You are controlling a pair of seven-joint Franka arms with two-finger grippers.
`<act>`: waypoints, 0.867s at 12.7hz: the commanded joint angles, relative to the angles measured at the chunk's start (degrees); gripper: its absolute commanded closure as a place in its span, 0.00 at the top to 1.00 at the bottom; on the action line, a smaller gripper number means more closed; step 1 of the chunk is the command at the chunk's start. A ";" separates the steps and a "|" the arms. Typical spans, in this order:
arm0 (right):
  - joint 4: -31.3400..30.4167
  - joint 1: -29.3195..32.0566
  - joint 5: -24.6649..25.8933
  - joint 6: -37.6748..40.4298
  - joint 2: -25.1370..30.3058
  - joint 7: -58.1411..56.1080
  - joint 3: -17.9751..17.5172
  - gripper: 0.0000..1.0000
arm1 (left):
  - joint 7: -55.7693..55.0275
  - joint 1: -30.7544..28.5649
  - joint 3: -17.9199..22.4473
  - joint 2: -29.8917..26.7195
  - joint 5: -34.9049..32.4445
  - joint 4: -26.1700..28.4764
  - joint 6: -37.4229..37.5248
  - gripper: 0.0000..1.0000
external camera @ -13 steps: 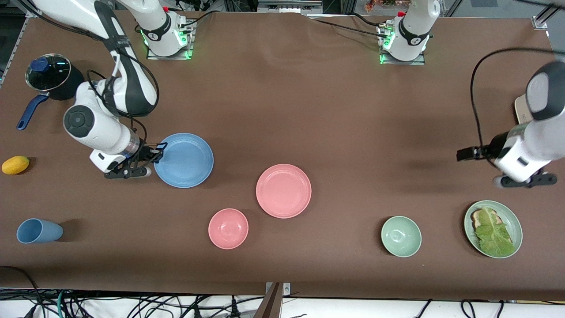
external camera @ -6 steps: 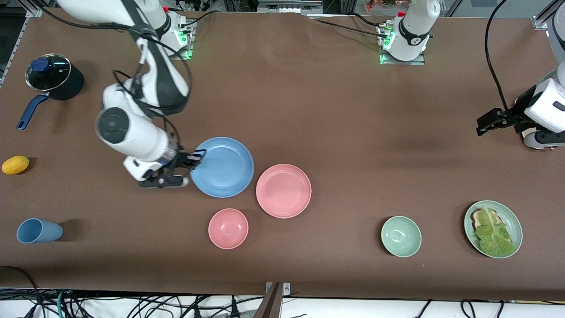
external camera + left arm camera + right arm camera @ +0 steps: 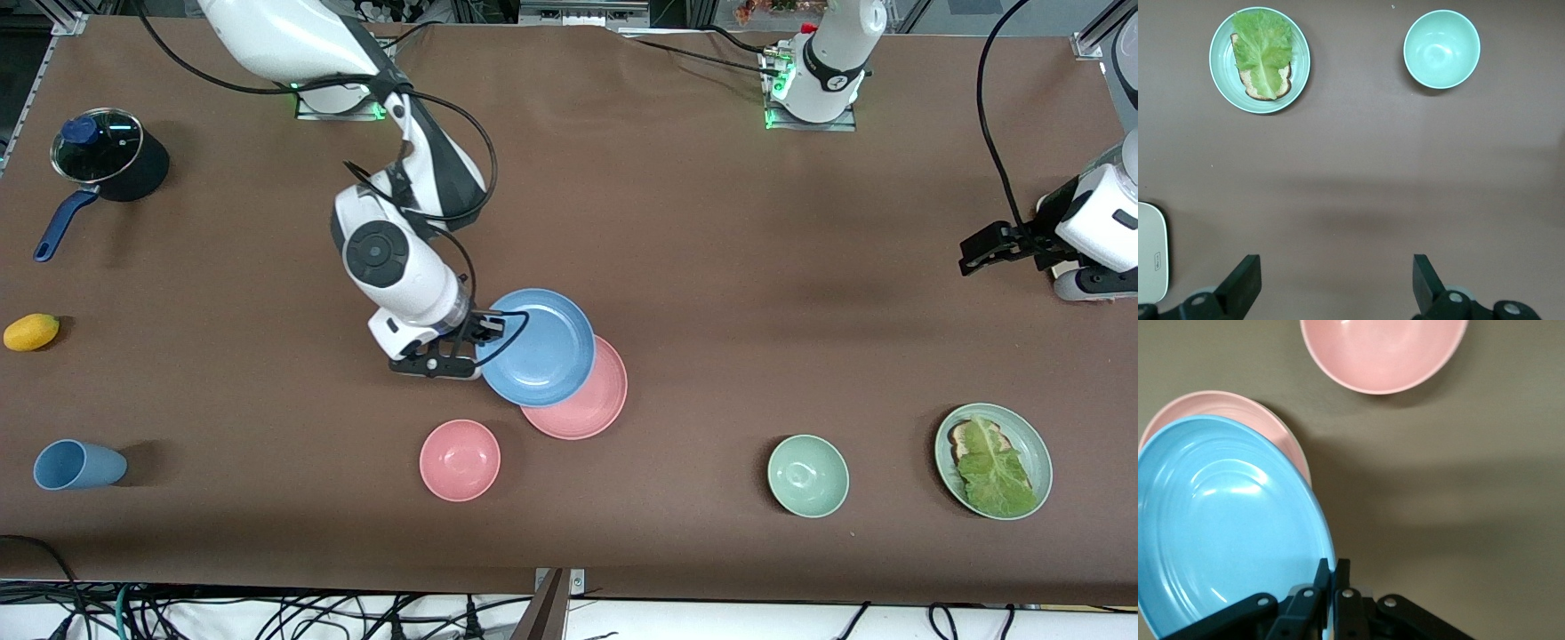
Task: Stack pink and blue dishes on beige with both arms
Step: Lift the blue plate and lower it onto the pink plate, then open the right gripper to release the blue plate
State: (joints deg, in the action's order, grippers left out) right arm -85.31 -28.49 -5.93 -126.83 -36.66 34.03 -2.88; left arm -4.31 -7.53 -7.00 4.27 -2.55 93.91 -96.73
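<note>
Brown cloth-covered table [image 3: 693, 267] carries the whole scene. Landmark: the flat round matte pink plate [image 3: 594, 407], lying on the cloth near mid-table. The right gripper [image 3: 484, 342] is clamped tight on the rim of the flat round matte blue plate [image 3: 540, 347], fingers closed to the rim's thickness in the right wrist view [image 3: 1331, 583]. That blue plate [image 3: 1225, 527] is carried above the pink plate [image 3: 1238, 410], overlapping it but offset toward the right arm's end, not centred.

The left gripper [image 3: 982, 249] hangs over bare cloth well apart from the pink plate, at the left arm's end; its fingers [image 3: 1245, 283] are spread wide and hold nothing. A cream flat object [image 3: 1151, 250] shows just beside it, cut off by the view's edge; cannot tell if that is the beige plate.

Step in hand: probably blue onto pink. Next move calls for centring the blue plate over the pink one, lowering, then releasing. The beige stacking is not yet done.
</note>
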 commanded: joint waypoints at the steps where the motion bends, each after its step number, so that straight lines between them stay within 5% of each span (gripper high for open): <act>1: 2.43 -2.18 0.04 -5.42 -4.28 3.84 0.51 0.00 | 1.59 -0.29 0.23 -0.58 1.41 0.22 -0.39 1.00; 11: 6.11 -3.24 0.13 -12.65 -10.26 5.08 0.60 0.00 | 1.41 -0.29 0.23 -0.58 3.43 0.13 -0.39 1.00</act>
State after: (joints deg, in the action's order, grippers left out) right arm -83.70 -31.31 -5.93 -139.22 -43.81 38.25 -2.57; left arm -4.25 -7.55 -6.93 4.26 -0.44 93.91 -96.78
